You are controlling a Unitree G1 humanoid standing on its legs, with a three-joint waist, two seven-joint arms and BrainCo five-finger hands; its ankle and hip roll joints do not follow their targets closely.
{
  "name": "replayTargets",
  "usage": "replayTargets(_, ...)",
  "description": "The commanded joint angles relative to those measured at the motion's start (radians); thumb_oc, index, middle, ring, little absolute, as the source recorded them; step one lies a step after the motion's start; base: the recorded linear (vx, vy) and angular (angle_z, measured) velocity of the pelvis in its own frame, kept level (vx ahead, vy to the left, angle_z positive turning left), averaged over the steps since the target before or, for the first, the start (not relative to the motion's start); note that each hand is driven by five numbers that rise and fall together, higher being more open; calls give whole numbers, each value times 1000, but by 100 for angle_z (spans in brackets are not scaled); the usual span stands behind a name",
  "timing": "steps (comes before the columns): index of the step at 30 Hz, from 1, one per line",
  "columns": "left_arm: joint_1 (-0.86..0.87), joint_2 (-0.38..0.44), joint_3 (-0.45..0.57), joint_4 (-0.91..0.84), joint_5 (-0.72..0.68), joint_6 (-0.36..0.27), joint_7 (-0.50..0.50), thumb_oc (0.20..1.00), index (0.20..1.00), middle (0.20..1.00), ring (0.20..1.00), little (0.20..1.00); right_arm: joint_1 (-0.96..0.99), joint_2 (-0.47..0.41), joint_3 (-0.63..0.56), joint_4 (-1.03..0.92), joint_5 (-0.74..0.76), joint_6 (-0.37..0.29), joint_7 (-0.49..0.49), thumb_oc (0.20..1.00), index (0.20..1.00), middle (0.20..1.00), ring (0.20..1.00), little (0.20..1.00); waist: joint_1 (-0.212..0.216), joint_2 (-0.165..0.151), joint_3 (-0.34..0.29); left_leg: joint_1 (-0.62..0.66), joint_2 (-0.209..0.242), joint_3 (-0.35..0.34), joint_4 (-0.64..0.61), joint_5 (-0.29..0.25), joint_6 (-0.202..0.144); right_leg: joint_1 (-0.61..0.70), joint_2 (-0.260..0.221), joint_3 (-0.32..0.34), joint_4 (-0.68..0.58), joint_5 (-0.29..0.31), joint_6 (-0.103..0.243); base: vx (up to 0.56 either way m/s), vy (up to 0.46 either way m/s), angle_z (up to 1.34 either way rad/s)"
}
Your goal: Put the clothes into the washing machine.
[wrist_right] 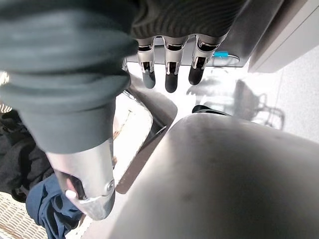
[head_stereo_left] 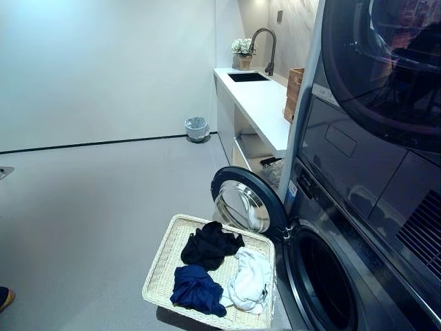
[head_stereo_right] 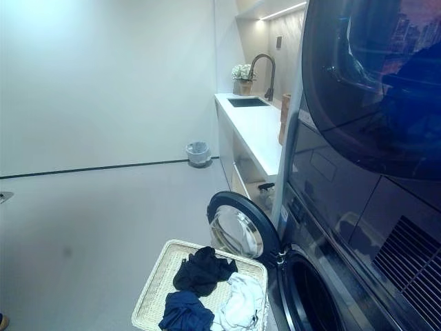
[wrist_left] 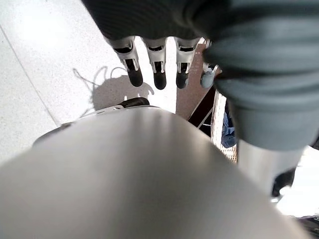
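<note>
A pale wicker basket [head_stereo_left: 160,265] stands on a support beside the washing machine [head_stereo_left: 331,276]. In it lie a black garment [head_stereo_left: 210,245], a dark blue garment [head_stereo_left: 196,289] and a white garment [head_stereo_left: 249,277]. The machine's round door [head_stereo_left: 247,203] hangs open toward the basket, and the drum opening [head_stereo_left: 324,286] is dark. My left hand [wrist_left: 154,69] hangs with straight fingers, holding nothing, with the basket's edge [wrist_left: 219,124] past it. My right hand [wrist_right: 169,69] also hangs with straight fingers, empty, and the blue garment [wrist_right: 50,209] lies below it.
A dryer [head_stereo_left: 386,76] is stacked above the washer. A white counter [head_stereo_left: 258,103] with a sink [head_stereo_left: 248,77], a tap [head_stereo_left: 267,48], a flower pot [head_stereo_left: 242,52] and a woven box [head_stereo_left: 295,93] runs along the right wall. A small bin [head_stereo_left: 196,128] stands by the far wall.
</note>
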Motion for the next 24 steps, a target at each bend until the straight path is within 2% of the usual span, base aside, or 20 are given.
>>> replayTargets(1,-87,-45,-1,48,-27,-8,0,1000,1000,1000,1000,1000,-101,13,28,53,-17,-3,8,1000,1000,1000,1000,1000,-1,-12,65,47,-115,54,8,-129,72,33,8,25,15,-77,64,0,0,0)
replayTargets(9,-91,-43,3,49,-32,-4,36,1000,1000,1000,1000,1000,-101,13,28,54,-16,-6,7,1000,1000,1000,1000,1000,-1,-11,69,45,-116,52,8,-128,73,30,8,27,16,-76,64,0,0,0)
replayTargets(12,-90,-41,7,49,-29,-24,96,1000,1000,1000,1000,1000,-101,12,29,54,-13,-5,6,1000,1000,1000,1000,1000,-1,-11,72,46,-116,52,8,-127,72,31,8,27,15,-76,64,0,0,0)
replayTargets(14,-92,-40,16,46,-30,-46,177,1000,1000,1000,1000,1000,-100,13,32,55,-9,-4,4,1000,1000,1000,1000,1000,0,-12,75,43,-116,50,8,-125,72,29,8,27,15,-75,64,0,0,0)
replayTargets(16,-94,-39,19,46,-27,-53,203,1000,1000,1000,1000,1000,-99,13,34,56,-6,-5,4,1000,1000,1000,1000,1000,0,-12,75,43,-117,49,8,-125,72,29,8,27,14,-74,64,0,0,0)
replayTargets(17,-96,-37,23,45,-19,-77,254,1000,1000,1000,1000,1000,-97,13,35,56,0,-7,2,1000,1000,1000,1000,1000,0,-12,77,41,-117,49,8,-123,72,27,8,28,14,-73,64,0,0,0)
replayTargets(21,-98,-34,31,40,-3,-106,312,1000,1000,1000,1000,1000,-98,13,36,58,11,-6,-1,1000,1000,1000,1000,1000,0,-13,81,39,-117,48,10,-121,71,24,8,31,17,-73,63,11,0,0)
replayTargets(23,-99,-33,29,34,31,-136,371,1000,1000,1000,1000,1000,-99,11,38,54,20,-3,-1,1000,1000,1000,1000,1000,-1,-14,88,34,-117,49,15,-121,71,20,8,35,20,-73,62,43,0,-1)
replayTargets(24,-104,-28,23,26,62,-157,437,1000,1000,1000,1000,1000,-99,8,40,51,26,-3,-1,1000,1000,1000,1000,1000,-2,-14,95,31,-118,49,19,-122,71,16,8,38,23,-72,62,0,0,0)
